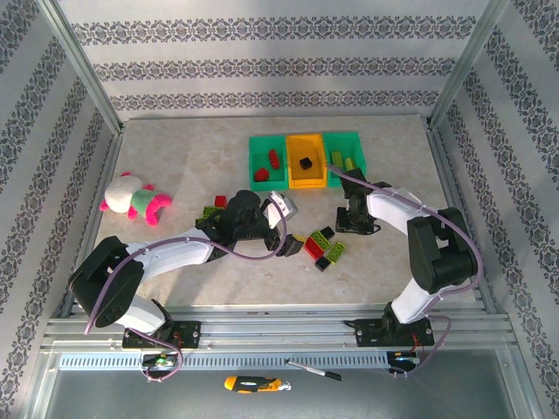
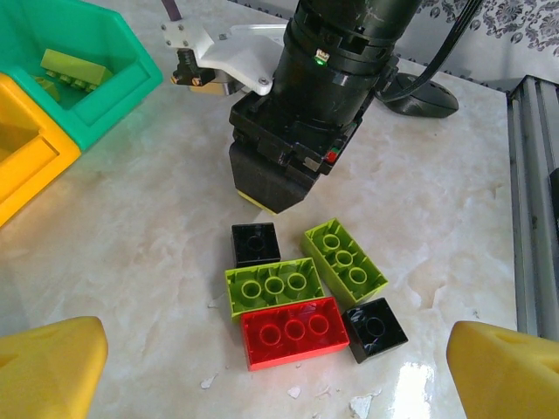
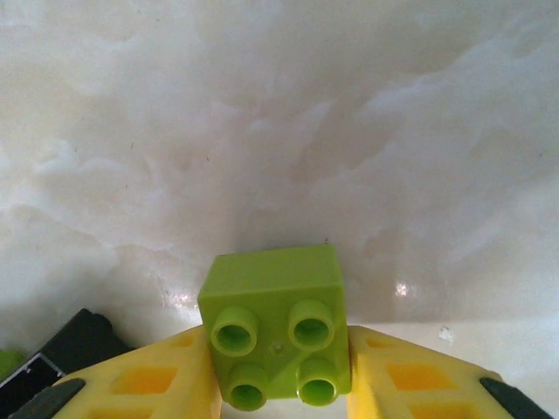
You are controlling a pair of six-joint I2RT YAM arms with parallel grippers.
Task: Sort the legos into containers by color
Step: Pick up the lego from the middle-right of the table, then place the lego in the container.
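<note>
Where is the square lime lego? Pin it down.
Right wrist view: the square lime lego sits held between the yellow fingers of the right gripper, down at the marble table, beside the loose brick pile.

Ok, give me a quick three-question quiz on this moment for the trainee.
1. True or false: the right tool is gripping a red brick.
2. Which colour brick lies in the orange-yellow bin? A red, B black, C lime.
3. Fill in: the left tool hangs with its fingers ____.
Key: 1 false, it grips a lime brick; 2 B, the black brick; 3 open.
</note>
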